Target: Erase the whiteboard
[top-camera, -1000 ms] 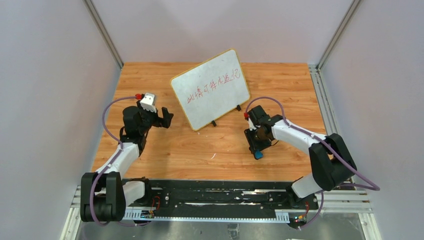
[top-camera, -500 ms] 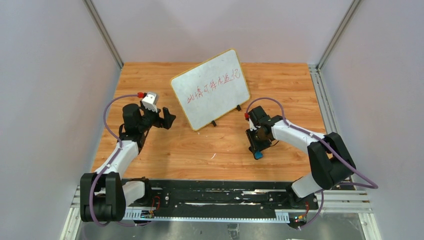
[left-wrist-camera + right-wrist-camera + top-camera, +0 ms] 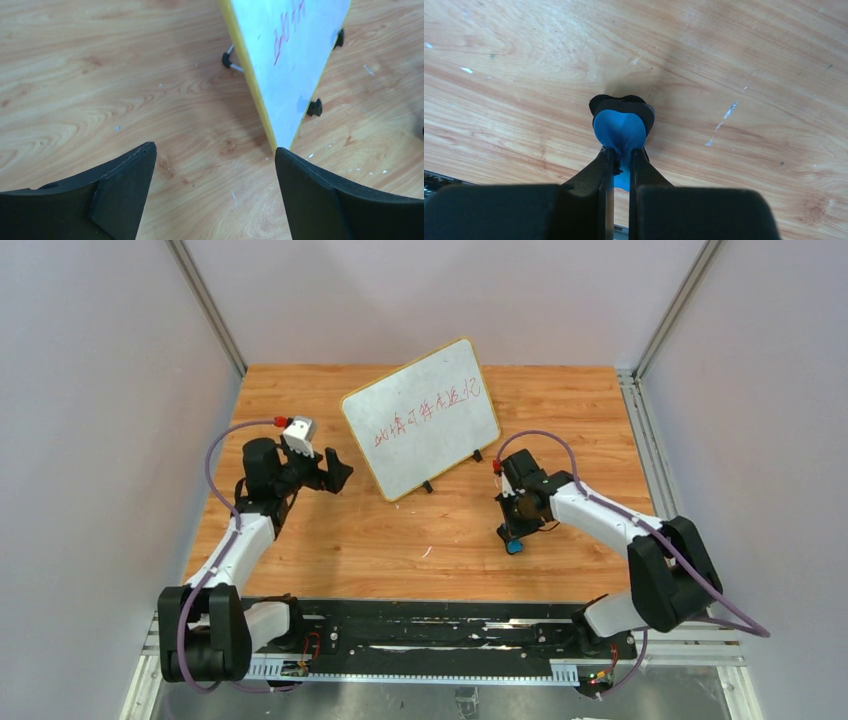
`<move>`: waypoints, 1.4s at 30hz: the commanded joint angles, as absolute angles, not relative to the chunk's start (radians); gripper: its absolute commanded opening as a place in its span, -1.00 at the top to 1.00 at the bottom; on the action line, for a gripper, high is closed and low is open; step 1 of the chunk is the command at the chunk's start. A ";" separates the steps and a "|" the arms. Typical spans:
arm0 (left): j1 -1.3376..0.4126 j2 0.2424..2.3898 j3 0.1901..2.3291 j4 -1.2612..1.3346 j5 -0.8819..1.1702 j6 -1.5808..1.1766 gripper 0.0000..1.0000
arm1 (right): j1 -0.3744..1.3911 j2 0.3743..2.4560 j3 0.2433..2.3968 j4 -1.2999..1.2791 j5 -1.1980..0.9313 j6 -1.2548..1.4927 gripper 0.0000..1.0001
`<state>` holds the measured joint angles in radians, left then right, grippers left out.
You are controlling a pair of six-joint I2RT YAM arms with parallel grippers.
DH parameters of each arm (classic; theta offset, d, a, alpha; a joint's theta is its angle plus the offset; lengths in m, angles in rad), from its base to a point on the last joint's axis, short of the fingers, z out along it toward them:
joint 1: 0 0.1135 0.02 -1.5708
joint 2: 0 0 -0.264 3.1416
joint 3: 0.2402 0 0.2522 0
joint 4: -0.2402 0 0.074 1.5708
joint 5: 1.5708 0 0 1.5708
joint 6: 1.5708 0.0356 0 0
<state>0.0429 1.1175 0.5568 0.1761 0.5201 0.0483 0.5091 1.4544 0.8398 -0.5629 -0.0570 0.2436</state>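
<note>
Right gripper (image 3: pixel 621 155) pinching blue eraser (image 3: pixel 620 131) | left gripper (image 3: pixel 214 152) agape | whiteboard (image 3: pixel 420 418) long axis near-left to far-right, facing arms

Bare wooden tabletop (image 3: pixel 400 540) lies open across the centre and six o'clock. Toward twelve o'clock a tilted, yellow-framed white whiteboard (image 3: pixel 420 418) (propped on small black feet (image 3: pixel 428 486)) blocks passage.

In the left wrist view the top edge cuts off the whiteboard (image 3: pixel 295 55), leaving only its lower corner and a scrap of the red handwriting (image 3: pixel 286 35). From above, that writing is small but readable. In the right wrist view the blue eraser (image 3: pixel 620 131) is half hidden between the fingers (image 3: pixel 600 172) of the right gripper (image 3: pixel 622 151), whose bases blur along the bottom edge.
</note>
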 commanded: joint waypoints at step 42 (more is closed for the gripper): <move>0.099 1.539 0.936 0.403 0.951 -0.232 -0.35 | 0.228 1.398 1.058 -0.242 -0.279 0.296 0.99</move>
<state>0.1234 1.5234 0.8989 0.3683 0.9546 -0.2218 0.2462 1.3956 1.0088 -0.2577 -0.2550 0.2897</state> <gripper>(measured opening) 0.684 0.076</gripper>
